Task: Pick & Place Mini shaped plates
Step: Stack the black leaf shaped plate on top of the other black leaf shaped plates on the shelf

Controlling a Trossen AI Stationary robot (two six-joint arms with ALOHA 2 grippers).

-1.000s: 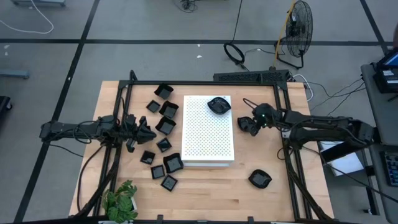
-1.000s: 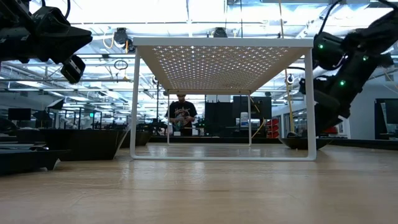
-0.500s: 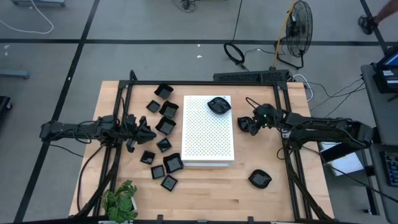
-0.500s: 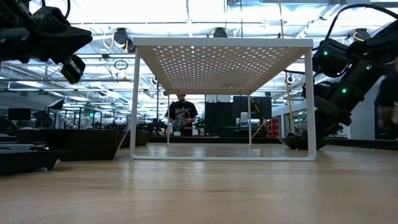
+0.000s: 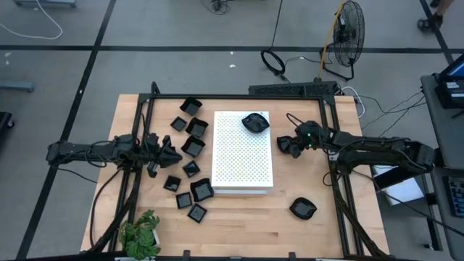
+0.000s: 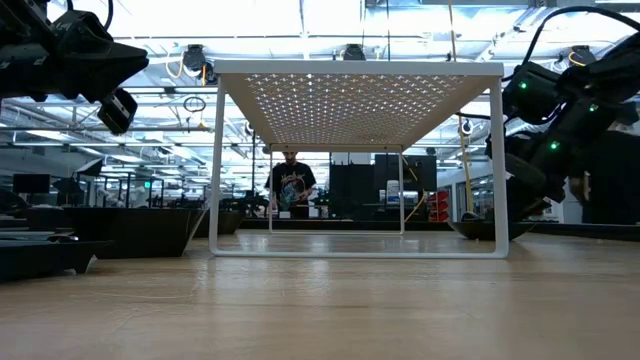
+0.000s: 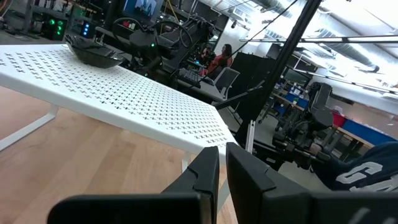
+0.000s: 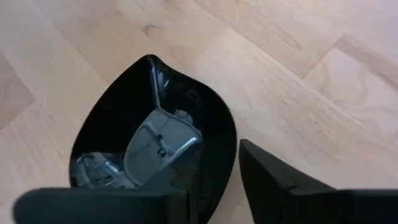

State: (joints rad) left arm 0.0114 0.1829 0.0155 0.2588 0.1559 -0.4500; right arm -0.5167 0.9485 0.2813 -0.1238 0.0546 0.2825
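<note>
Closing around the rim of a rounded mini plate (image 8: 149, 134), the right gripper (image 8: 214, 180) is seen with one finger inside the dish and one outside, narrower than a second ago; a pick-up is judged to be starting. That plate lies at three o'clock of the white board (image 5: 243, 151). The left gripper (image 7: 222, 171), at nine o'clock, is pressed together, empty. Actual contact with the rim cannot be made out.

Bright, even overhead light, ceiling glare behind the white board (image 6: 358, 68), soft shadows, sharp focus.
</note>
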